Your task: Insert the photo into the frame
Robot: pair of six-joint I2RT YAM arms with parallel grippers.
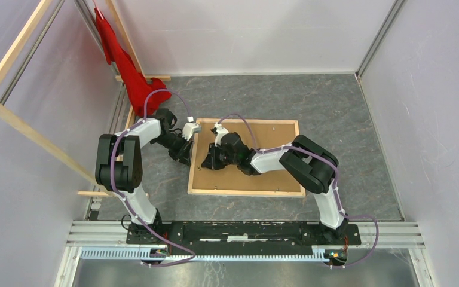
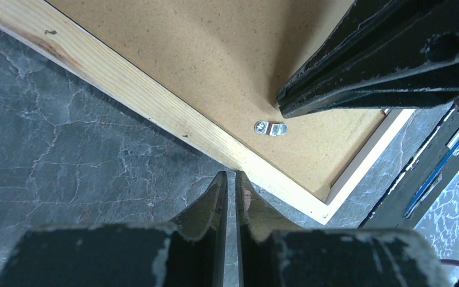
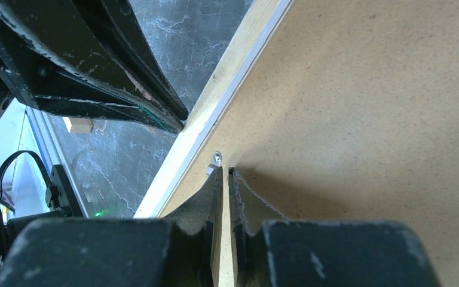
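- Frame point(image 1: 245, 192) lies flat in the middle of the gray, stone-look table point(image 1: 346, 119). Its pale wood side faces up.
- Its rails are thin and straight, with fine wood grain point(image 2: 155, 107). A white edge shows along the inside near one corner.
- A brown backing board point(image 1: 269, 134) fills the frame. It looks like flat, dull pressed board with tiny specks point(image 3: 364, 119).
- A small shiny metal clip point(image 2: 270, 128) sits on the board, just beside the rail.
- The left gripper point(image 1: 185, 154) is at the frame's 9 o'clock rail. Its black fingers are pressed almost together with only a thin slit between them, and nothing shows in the slit. The tips are right at the outer edge of the wood rail point(image 2: 230, 174).
- The right gripper point(image 1: 207, 162) is over the board, just inside that same rail. Its fingers are also almost together, and nothing shows in the slit point(image 3: 225, 169). The tips are right at the little metal clip point(image 3: 216, 158). I cannot tell if they touch it.
- The two grippers are near each other, one on each side of the rail.
- A red cloth point(image 1: 132, 78) hangs at the table's 11 o'clock corner, beside long pale wooden beams point(image 1: 30, 128).
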